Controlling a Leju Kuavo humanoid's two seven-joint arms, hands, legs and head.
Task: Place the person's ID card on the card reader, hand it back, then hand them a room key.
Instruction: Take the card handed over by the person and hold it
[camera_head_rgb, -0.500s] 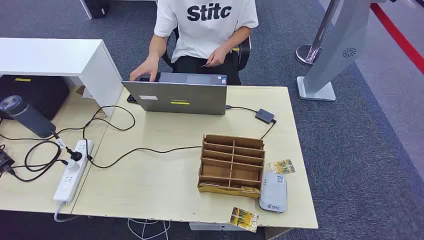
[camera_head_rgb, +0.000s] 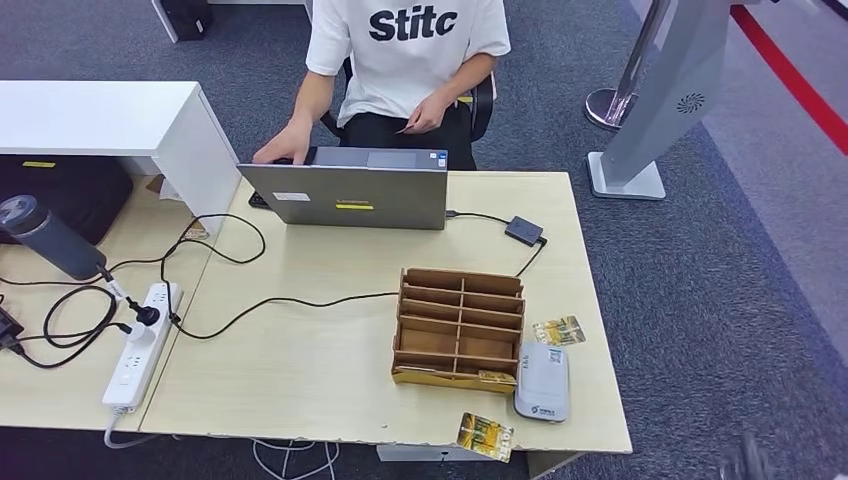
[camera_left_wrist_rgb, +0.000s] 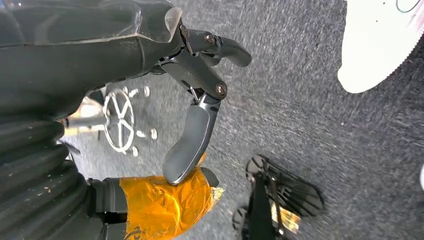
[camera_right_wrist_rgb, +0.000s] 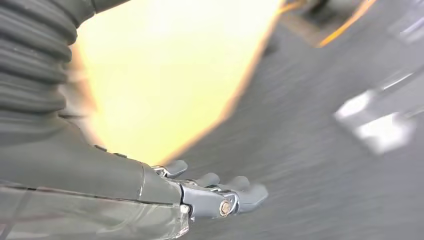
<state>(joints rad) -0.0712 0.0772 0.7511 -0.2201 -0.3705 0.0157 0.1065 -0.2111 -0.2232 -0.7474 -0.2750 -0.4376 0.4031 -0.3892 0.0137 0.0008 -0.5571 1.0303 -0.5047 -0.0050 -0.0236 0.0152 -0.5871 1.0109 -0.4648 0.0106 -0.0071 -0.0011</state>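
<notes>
My right hand (camera_right_wrist_rgb: 210, 192) blurred, now swinging up beside table, fingers apart, empty. Left hand (camera_left_wrist_rgb: 200, 95) hangs open. ID card (camera_head_rgb: 408, 128) in person's hand (camera_head_rgb: 425, 112), far beyond fingers; card reader (camera_head_rgb: 542, 382) waits.

Desk (camera_head_rgb: 300, 380): laptop (camera_head_rgb: 345, 195), organizer (camera_head_rgb: 460, 328), reader (camera_head_rgb: 542, 382), apparently 2 cards (camera_head_rgb: 485, 436).

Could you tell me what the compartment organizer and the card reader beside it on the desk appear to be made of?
The compartment organizer looks like brown corrugated cardboard: matte, thin slotted dividers, raw tan edges. The card reader looks like molded plastic, light grey and smooth, with rounded corners and a faint sheen; the exact material can't be confirmed from here.
</notes>
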